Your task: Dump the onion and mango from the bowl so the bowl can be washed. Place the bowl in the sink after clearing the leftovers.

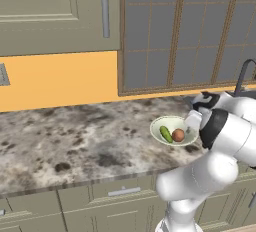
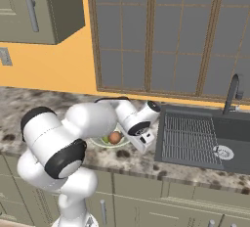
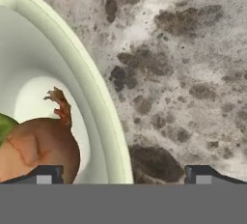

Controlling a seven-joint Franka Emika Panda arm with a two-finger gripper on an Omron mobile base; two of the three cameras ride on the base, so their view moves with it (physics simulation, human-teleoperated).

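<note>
The pale greenish-white bowl (image 1: pixel 170 122) sits on the speckled counter just left of the sink (image 2: pixel 205 140). Inside it lie the green mango (image 1: pixel 165 134) and the reddish-brown onion (image 1: pixel 178 135). My gripper (image 3: pixel 124 175) is open and hangs low over the bowl's right edge. In the hand view the bowl's rim (image 3: pixel 99 90) runs between the two fingertips: one tip (image 3: pixel 46 175) is over the onion (image 3: pixel 38 153), the other over bare counter. A sliver of mango (image 3: pixel 4 124) shows beside the onion. From the right base view the hand (image 2: pixel 141 142) covers part of the bowl (image 2: pixel 111 146).
The dark sink holds a ribbed rack (image 2: pixel 188 135) and a round drain (image 2: pixel 223 151), with a slim faucet (image 2: pixel 234 91) behind. A window and wall cabinets rise behind the counter (image 1: pixel 75 141), which stretches wide to the bowl's left.
</note>
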